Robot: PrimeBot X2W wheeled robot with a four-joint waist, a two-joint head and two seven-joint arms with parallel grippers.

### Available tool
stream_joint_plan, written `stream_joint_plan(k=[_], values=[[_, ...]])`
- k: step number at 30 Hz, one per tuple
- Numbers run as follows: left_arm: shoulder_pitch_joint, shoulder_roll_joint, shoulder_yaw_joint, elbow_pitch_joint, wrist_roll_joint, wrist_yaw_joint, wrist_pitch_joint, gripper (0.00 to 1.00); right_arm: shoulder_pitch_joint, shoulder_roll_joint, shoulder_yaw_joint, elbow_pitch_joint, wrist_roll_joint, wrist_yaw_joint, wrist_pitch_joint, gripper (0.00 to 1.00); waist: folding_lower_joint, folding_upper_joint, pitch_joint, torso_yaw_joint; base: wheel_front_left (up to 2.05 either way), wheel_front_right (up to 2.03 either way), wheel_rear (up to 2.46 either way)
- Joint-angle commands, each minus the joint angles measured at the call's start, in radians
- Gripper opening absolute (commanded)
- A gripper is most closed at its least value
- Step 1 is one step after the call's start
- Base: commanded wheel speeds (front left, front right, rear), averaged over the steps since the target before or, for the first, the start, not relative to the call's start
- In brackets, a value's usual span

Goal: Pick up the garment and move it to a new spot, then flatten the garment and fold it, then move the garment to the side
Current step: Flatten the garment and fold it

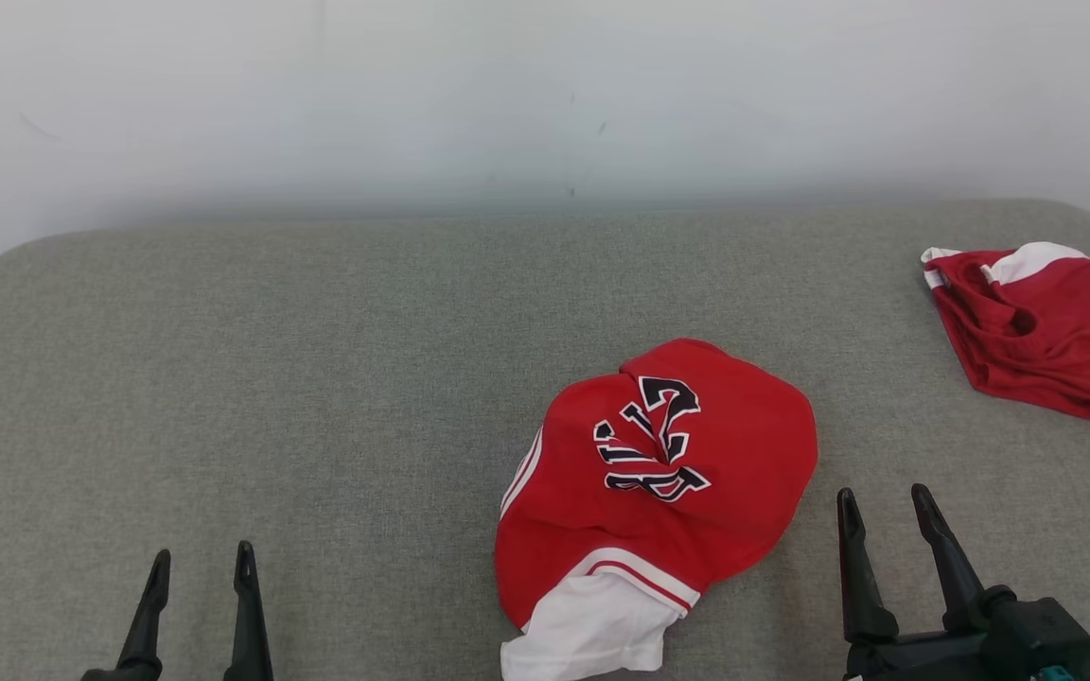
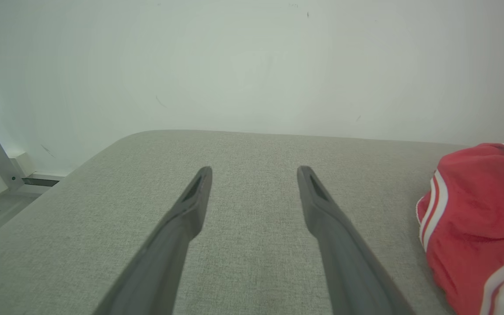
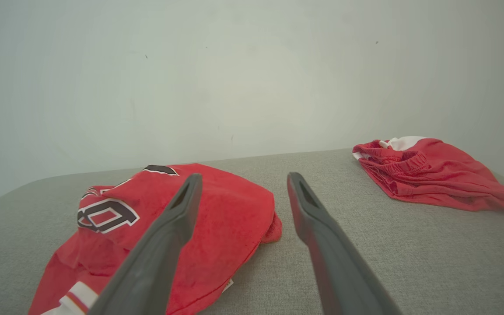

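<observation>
nearest us, we are holding the left pincer (image 1: 203, 556) low over the bare grey bench (image 1: 337, 378), its fingers spread wide and gripping nothing, well apart from the cloth to its right. we are holding the right pincer (image 1: 884, 497) the same way, wide and empty, but just beside the right edge of the garment (image 1: 659, 473). we are judging that the two are flanking the cloth so that either can reach in for the first pick-up.

the garment is lying between them, right of centre on the bench and touching neither pincer. its white hem (image 1: 588, 634) is pointing toward the near edge and the red body is bunching up behind it. the dark number print (image 1: 651, 443) is creasing across a fold, so we are reading the piece as crumpled, not yet lifted, flattened or folded.

farther off, at the far right corner, a second red garment (image 1: 1042, 331) is sitting in a loose heap, well apart from ours; we are guessing that it is parked there to leave the middle free. beyond the bench a pale wall (image 1: 545, 95) is closing the scene.
</observation>
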Motion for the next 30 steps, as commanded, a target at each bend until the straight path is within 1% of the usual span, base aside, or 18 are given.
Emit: stream_joint_plan(k=[1, 17, 30], values=[[0.008, -0.006, 0.01, 0.001, 0.014, -0.007, -0.003, 1.0, 0.008, 0.001, 0.003, 0.002, 0.007, -0.003, 0.0, 1.0, 0.0, 0.0, 0.002, -0.003, 0.0, 0.0, 0.0], [0.012, -0.014, 0.039, 0.001, 0.034, -0.05, -0.003, 1.0, 0.004, 0.001, -0.004, 0.012, 0.009, -0.003, 0.0, 1.0, 0.0, 0.0, 0.007, -0.013, 0.0, 0.0, 0.0], [0.01, -0.015, 0.035, 0.012, 0.039, -0.059, -0.003, 1.0, 0.006, 0.001, -0.004, 0.043, 0.01, -0.003, 0.0, 1.0, 0.0, 0.0, 0.008, -0.003, 0.0, 0.0, 0.0]])
